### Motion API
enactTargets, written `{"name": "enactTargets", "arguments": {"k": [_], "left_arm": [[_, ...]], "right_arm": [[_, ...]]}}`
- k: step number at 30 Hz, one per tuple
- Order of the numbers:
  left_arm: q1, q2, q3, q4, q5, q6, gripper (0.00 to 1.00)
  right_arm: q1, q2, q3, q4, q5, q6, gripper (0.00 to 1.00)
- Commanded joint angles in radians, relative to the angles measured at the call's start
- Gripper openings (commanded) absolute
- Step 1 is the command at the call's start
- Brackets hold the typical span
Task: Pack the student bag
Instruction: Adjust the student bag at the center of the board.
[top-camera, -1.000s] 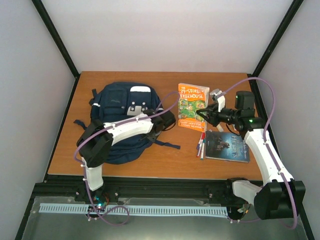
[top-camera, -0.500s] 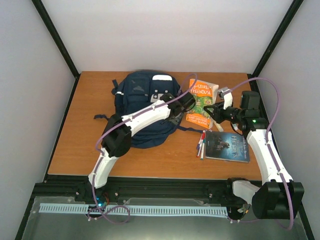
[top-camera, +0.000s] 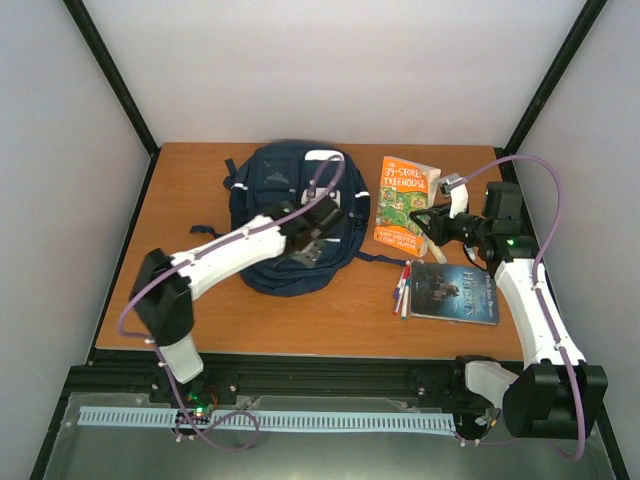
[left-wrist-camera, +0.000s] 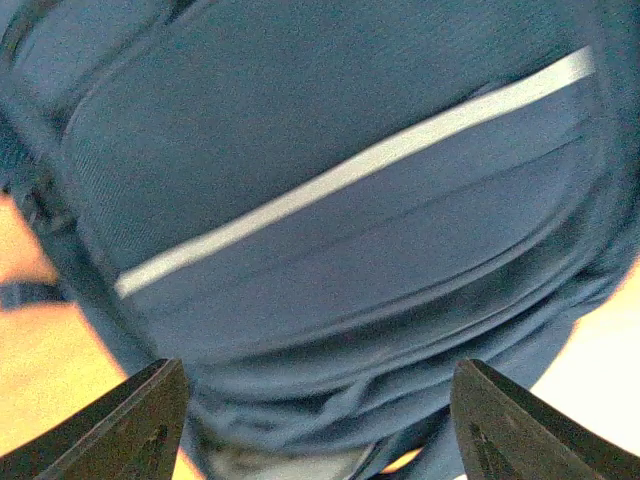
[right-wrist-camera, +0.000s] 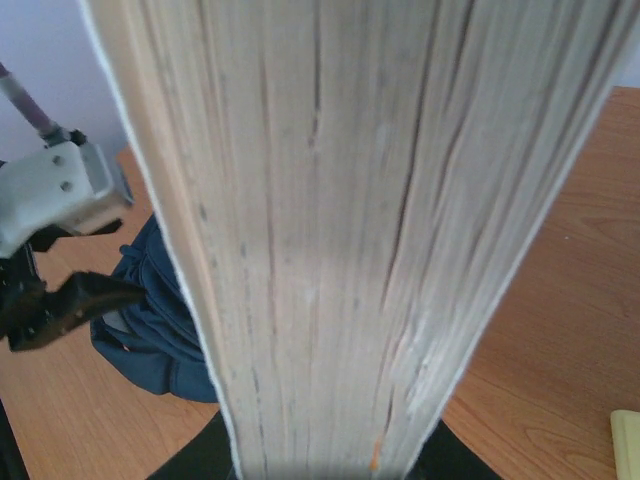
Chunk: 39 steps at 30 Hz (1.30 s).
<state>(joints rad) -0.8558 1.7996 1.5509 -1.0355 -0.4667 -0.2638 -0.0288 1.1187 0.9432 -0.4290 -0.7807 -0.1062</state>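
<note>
student bag (top-camera: 285, 195) lies flat on the table (top-camera: 301, 351), toward the far edge and a bit left of centre, with its white label end facing the back wall. left gripper (top-camera: 322, 238) sits over the bag's right front part, jaws spread wide with nothing between them. Wrist view: navy fabric, one white stripe and tabletop at the sides past the fingertips (left-wrist-camera: 140, 425). Contact with the fabric: can't tell. right gripper (top-camera: 428, 222) is clamped on the orange paperback (top-camera: 403, 195), just right of the bag. dark book (top-camera: 455, 293) and pens (top-camera: 403, 287) lie flat nearer the right arm.
</note>
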Motion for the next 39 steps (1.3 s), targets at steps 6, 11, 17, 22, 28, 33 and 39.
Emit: {"name": "enactTargets", "arguments": {"k": [6,11,17,22,28,33,39], "left_arm": [[0.17,-0.197,-0.34,0.057,0.079,-0.175,0.69],[0.168,-0.187,-0.433,0.127,0.207,-0.17,0.62],[0.086,-0.193,-0.473,0.252,0.466,-0.144,0.56],[0.009,-0.117,-0.448,0.325,0.573,-0.174,0.51],[-0.025,-0.076,-0.389,0.334,0.597,-0.152,0.47],[-0.027,-0.138,-0.334,0.264,0.495,-0.065,0.48],[-0.026,-0.151,-0.285,0.225,0.382,0.086,0.55]], "right_arm": [[-0.008,-0.019,0.003,0.068,-0.057,0.01,0.03],[-0.009,-0.021,0.005,0.065,-0.055,0.008,0.03],[-0.014,-0.023,0.003,0.065,-0.057,0.008,0.03],[-0.018,-0.026,0.003,0.065,-0.058,0.007,0.03],[-0.033,-0.026,0.0,0.067,-0.067,0.014,0.03],[-0.039,-0.027,0.0,0.068,-0.072,0.016,0.03],[-0.042,-0.03,0.002,0.068,-0.075,0.016,0.03]]}}
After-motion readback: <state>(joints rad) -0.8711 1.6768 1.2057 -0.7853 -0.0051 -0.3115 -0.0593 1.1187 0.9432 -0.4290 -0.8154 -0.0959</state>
